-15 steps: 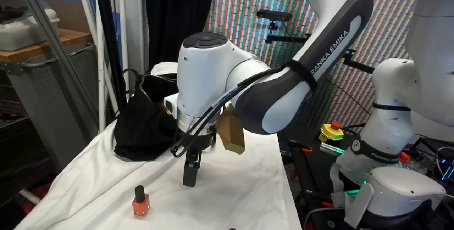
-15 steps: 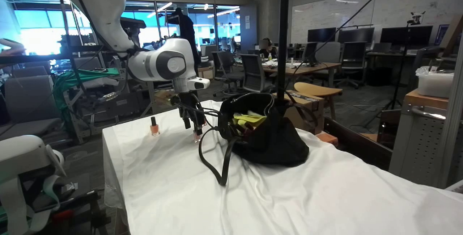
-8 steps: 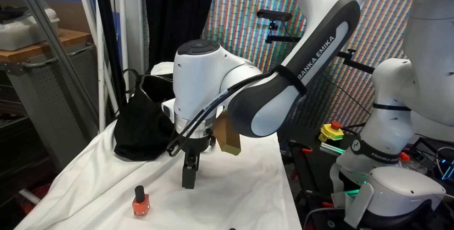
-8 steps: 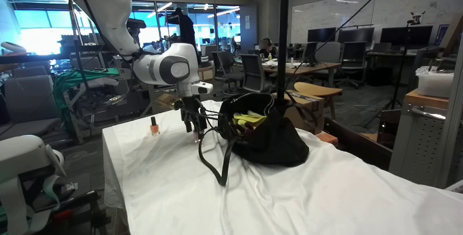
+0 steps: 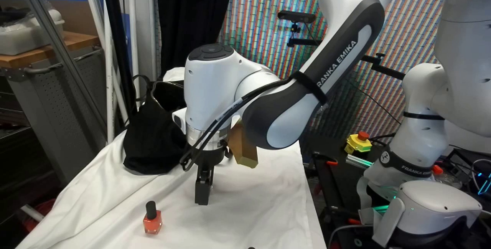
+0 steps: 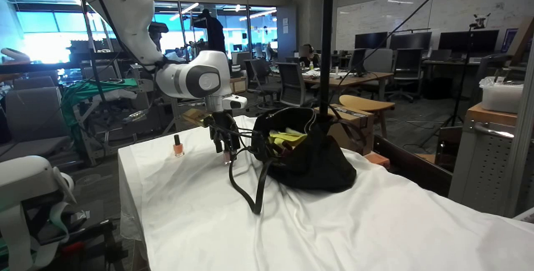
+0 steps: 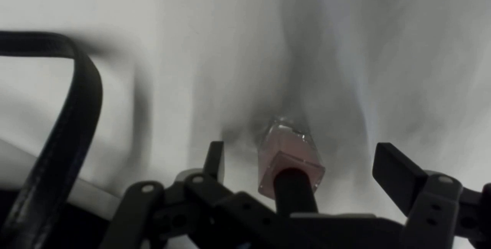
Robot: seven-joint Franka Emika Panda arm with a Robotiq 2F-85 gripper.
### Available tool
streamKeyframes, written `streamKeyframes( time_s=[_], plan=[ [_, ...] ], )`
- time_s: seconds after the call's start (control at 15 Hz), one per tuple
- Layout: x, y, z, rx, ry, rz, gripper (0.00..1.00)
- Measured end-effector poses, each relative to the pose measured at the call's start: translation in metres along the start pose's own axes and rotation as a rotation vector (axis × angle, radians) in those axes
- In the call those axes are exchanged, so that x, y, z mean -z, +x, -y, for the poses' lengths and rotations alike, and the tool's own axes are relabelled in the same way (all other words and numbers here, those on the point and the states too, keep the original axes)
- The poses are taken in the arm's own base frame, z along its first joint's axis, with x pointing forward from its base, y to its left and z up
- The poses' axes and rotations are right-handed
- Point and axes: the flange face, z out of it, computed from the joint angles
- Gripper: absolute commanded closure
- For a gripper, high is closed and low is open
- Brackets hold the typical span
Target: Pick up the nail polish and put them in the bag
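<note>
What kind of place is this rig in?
Probably a robotics lab in an open-plan office: the robot arm, plus a whiteboard and monitors in an exterior view.

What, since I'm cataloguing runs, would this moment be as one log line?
claw: open, astride pink polish, no grip | red polish, orange polish: standing on cloth | bag: open, beside claw
</note>
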Motion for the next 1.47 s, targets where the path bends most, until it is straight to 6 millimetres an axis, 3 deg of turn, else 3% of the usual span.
streamKeyframes(
  time_s=[0.13, 0.27, 0.73, 1.47],
  plan=[
    [-0.0001, -0.0001, -0.0002, 0.002, -0.001, 0.005, 0.27],
    [-0.0001, -0.0003, -0.0005, 0.007, -0.005, 0.014, 0.34],
    [-0.0005, -0.0008, -0.0015, 0.020, -0.009, 0.028, 0.82],
    [0.0057, -0.0040, -0.0074, 0.044, -0.029, 0.048, 0.84]
  ],
)
